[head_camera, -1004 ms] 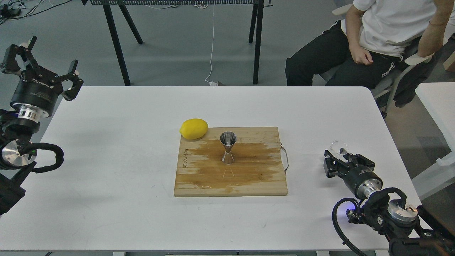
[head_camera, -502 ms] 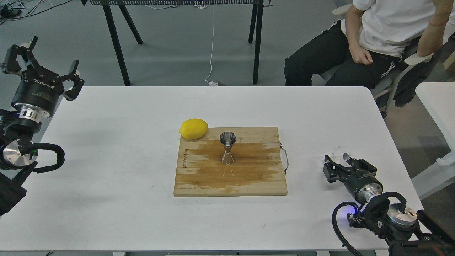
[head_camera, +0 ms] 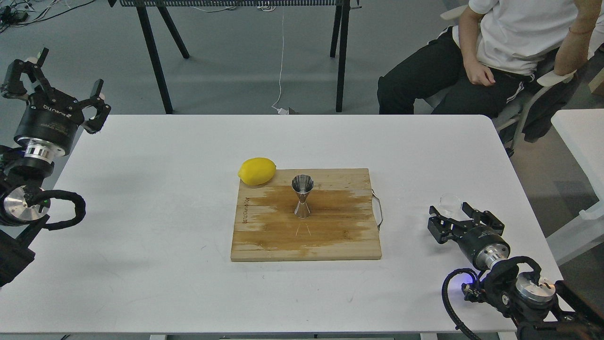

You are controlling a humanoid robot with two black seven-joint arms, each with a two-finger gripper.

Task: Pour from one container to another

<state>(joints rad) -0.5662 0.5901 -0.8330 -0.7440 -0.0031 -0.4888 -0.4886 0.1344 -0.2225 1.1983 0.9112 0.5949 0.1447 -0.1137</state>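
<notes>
The small clear glass cup (head_camera: 450, 202) stands upright on the white table (head_camera: 141, 198) at the right, a little way right of the cutting board. My right gripper (head_camera: 448, 214) is low on the table just in front of the cup, open, its fingers spread to either side of the cup's base and apart from it. The steel hourglass jigger (head_camera: 302, 196) stands upright in the middle of the wooden cutting board (head_camera: 330, 236). My left gripper (head_camera: 70, 69) hangs open and empty above the table's far left corner.
A yellow lemon (head_camera: 257, 170) rests at the board's back left corner. The board has a metal handle (head_camera: 379, 210) on its right edge. A seated person (head_camera: 495, 56) is behind the table's right end. Another white table (head_camera: 583, 137) stands at the far right.
My right gripper stayed low over the table with the glass cup, then its fingers opened and let the cup go. The left arm barely moved.
</notes>
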